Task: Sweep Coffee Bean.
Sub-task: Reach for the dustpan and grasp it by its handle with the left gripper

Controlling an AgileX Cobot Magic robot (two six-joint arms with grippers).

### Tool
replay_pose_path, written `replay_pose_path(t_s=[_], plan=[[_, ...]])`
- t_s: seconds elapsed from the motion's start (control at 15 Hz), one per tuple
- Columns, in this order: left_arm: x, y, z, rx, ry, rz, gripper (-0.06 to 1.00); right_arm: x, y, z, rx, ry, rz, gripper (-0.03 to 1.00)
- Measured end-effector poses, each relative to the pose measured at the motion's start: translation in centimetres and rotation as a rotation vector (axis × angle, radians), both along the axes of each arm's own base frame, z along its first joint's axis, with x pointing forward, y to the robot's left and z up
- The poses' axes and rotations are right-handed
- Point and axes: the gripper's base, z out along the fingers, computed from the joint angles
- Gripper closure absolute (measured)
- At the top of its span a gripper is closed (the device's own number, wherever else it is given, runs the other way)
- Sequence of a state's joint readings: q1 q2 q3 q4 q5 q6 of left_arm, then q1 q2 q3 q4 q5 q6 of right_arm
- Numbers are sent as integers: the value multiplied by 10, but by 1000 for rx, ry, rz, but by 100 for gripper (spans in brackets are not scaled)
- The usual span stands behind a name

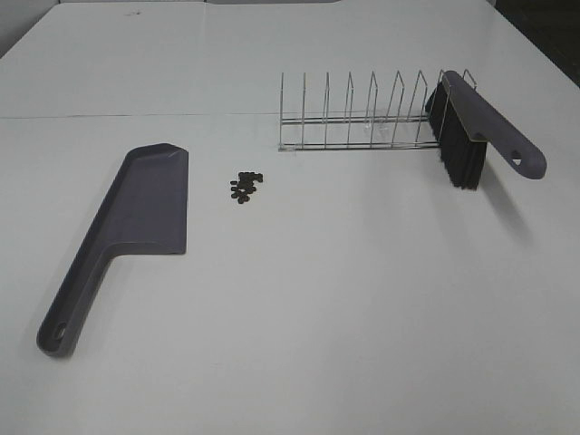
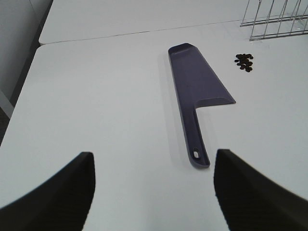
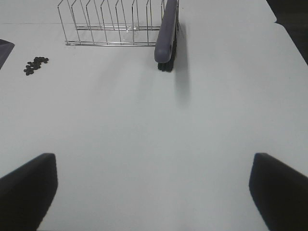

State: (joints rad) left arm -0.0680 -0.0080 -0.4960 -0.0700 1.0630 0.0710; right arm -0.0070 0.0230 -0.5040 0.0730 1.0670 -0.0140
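The left gripper (image 2: 154,159) hangs released over the table (image 1: 317,317), its two dark, matte, rounded fingers (image 2: 62,187) spread wide with nothing between them. The right gripper (image 3: 153,156) is the same, its blunt black fingers (image 3: 29,185) parted wide and holding nothing. Just beyond the left gripper lies the dustpan (image 2: 199,84), flat on the table. It is one piece of smooth grey-purple plastic, with a long narrow handle that has a hanging hole at its end and widens into a shallow, wedge-shaped tray. A low raised wall runs along the tray's side away from the beans. Near the tray's other side, apart from it, sit the coffee beans (image 1: 245,187), a small tight cluster of tiny dark, oval beans lying loose on the white surface. Behind and to the right of them stands a rack (image 1: 362,113) of thin shiny wire, a row of upright loops on a low frame, its left corner near the cluster. A brush (image 1: 480,118) leans tilted at the rack's right end, well apart from the beans, and touches the wire. It has stiff black bristles hanging down toward the table and a grey-purple plastic back whose handle ends in a hole. The table is smooth, matte and white, with a thin seam running across it by the rack.
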Motion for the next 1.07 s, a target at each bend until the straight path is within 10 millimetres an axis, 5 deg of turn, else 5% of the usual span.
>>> replay_pose_path(t_s=[1.07], plan=[[0,0,0,0,0,0,30,0,0,0,0,0,0,1]])
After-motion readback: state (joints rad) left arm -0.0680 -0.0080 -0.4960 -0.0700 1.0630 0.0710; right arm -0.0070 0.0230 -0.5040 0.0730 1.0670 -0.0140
